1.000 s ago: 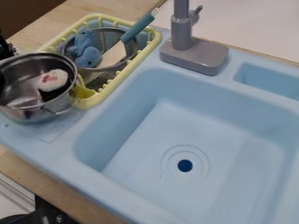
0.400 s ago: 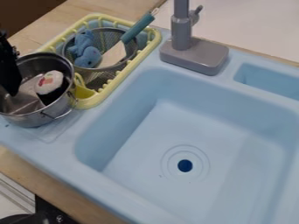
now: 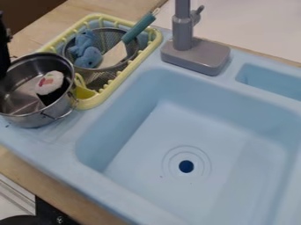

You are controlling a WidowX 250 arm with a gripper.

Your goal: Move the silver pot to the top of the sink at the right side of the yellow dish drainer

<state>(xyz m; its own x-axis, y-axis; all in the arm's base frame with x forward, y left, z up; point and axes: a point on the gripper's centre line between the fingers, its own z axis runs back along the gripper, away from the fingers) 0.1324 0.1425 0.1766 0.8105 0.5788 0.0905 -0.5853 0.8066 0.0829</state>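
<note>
The silver pot (image 3: 35,112) sits at the left, on the light blue, smooth ledge of the sink (image 3: 135,197), its round wall of shiny metal catching soft streaks of light. A thin wire handle (image 3: 57,117) bows out from the side that faces the basin. Inside the pot lies a small rounded piece (image 3: 50,82), white on top with a pink-red patch and black around its side.

The tool (image 3: 3,50), dark and matte, hangs at the left edge beside the pot's rim and is partly cut off; I cannot tell how far open it is or whether it has hold of the pot.

Close against the pot's right side is the yellow dish drainer (image 3: 130,66), a ribbed rack with rounded corners and slatted walls. In it rests a round strainer (image 3: 106,36) of fine grey mesh, with a lumpy blue object (image 3: 88,57) and a utensil with a teal handle (image 3: 138,29) and a flat, pale blade.

The sink has a deep, round-cornered basin with a dark round drain (image 3: 186,166) set in concentric rings, and a smaller hollow at the right. A grey faucet (image 3: 197,55) stands behind on a blocky, soft-edged base. The desk (image 3: 53,189) shows light wood grain.
</note>
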